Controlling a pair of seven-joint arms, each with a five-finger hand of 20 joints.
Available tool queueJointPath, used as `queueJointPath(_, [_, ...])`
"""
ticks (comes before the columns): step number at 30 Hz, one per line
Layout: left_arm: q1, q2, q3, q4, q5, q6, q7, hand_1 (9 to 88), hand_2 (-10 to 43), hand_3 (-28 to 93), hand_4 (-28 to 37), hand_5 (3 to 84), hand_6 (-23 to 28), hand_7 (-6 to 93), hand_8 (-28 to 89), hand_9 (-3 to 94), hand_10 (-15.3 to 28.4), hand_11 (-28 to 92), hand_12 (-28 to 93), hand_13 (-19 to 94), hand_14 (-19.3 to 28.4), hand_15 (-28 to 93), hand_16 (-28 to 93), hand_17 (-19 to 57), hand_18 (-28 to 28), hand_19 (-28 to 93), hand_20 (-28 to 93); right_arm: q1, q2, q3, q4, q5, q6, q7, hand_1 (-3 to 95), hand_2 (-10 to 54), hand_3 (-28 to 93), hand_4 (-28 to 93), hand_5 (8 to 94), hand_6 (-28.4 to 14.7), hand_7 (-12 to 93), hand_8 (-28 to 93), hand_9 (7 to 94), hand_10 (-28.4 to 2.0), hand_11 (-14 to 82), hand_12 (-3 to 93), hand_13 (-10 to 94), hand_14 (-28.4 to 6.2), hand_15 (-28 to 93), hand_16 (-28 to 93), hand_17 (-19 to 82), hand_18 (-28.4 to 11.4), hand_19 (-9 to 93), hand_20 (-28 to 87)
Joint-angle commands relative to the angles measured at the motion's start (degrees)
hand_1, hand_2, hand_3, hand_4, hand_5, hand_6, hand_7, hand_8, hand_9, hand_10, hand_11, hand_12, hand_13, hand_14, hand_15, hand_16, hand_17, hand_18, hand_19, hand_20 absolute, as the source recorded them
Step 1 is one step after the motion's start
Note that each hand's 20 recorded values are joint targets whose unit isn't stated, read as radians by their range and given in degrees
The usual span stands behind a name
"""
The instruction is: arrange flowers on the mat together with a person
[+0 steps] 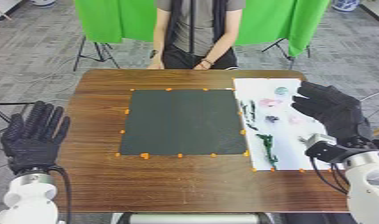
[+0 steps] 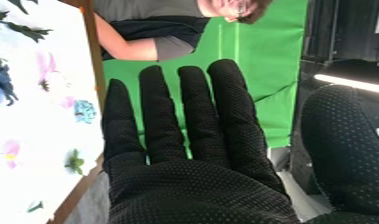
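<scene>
Right hand (image 1: 335, 112), open and empty, fingers straight; flowers (image 1: 272, 119) lie left of it on white paper (image 1: 294, 157). Head view: dark mat (image 1: 181, 122) left of them. Wrist view: pink flower's yellow centre (image 2: 10, 156).

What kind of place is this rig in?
Probably a robotics lab or data-collection studio: a green backdrop hangs behind the brown wooden table, tripod-like stands stand at the backdrop, and orange markers edge the dark mat.
</scene>
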Motion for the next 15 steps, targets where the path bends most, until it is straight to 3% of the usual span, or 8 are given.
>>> queueJointPath(1, [0.54, 0.15, 1.31, 0.63, -1.95, -3.38, -0.44, 28.8, 14.7, 75, -28.3, 50.9, 9.3, 14.0, -10, 43.9, 14.6, 20, 7, 32, 15.4, 29, -7, -5.8, 14.9, 39, 9, -0.29, 0.10, -0.02, 0.04, 0.33, -1.78, -0.97, 15.6, 13.8, 80, -25, 51.9, -3.0, 14, -12, 49.2, -12.2, 6.1, 9.9, 40, -14.1, 14, 9, 14, -17.1, 27, 12])
queueJointPath(5, [0.39, 0.46, 1.38, 0.77, -1.22, -4.21, -0.25, 29.0, 14.3, 75, -28.3, 50.5, 9.0, 14.2, -11, 43.8, 14.3, 19, 7, 32, 15.4, 29, -7, -5.9, 15.1, 39, 9, 1.23, 0.70, -1.49, 0.56, -0.03, -1.97, -1.22, 15.6, 13.8, 80, -25, 52.2, -2.9, 14, -12, 49.6, -11.9, 6.1, 10.0, 40, -14.2, 14, 10, 14, -17.1, 28, 12])
queueJointPath(7, [0.30, 0.40, 1.51, 0.75, -1.60, -4.38, -0.22, 29.2, 14.1, 75, -28.3, 50.5, 8.9, 14.3, -11, 43.8, 14.3, 19, 7, 32, 15.3, 29, -7, -5.9, 15.1, 39, 9, 1.96, 1.08, -2.36, 0.74, -0.16, -1.34, -1.49, 15.6, 13.8, 80, -25, 52.1, -2.9, 14, -12, 49.6, -11.8, 6.1, 10.0, 40, -14.2, 14, 10, 15, -17.2, 28, 12])
queueJointPath(8, [0.38, 0.36, 1.63, 0.73, -1.54, -4.47, -0.26, 29.2, 14.0, 75, -28.3, 50.5, 8.9, 14.3, -11, 43.9, 14.2, 19, 7, 32, 15.3, 29, -7, -5.9, 15.2, 39, 9, -0.98, -0.65, 1.34, 0.04, 0.11, -4.51, -1.82, 15.6, 13.8, 80, -25, 52.1, -2.9, 14, -12, 49.6, -11.8, 6.1, 10.1, 40, -14.2, 14, 10, 14, -17.2, 28, 12])
queueJointPath(15, [0.92, 0.10, 1.39, 0.45, -2.41, -4.91, 0.59, 29.4, 13.9, 75, -28.3, 50.5, 8.6, 14.5, -11, 44.2, 14.0, 19, 7, 32, 15.4, 29, -7, -6.0, 15.3, 39, 9, -3.32, -2.40, 4.60, -0.03, 1.07, -7.74, -2.61, 15.5, 13.6, 80, -25, 52.1, -2.7, 14, -12, 49.6, -11.7, 6.1, 10.1, 40, -14.1, 14, 11, 14, -17.3, 28, 12])
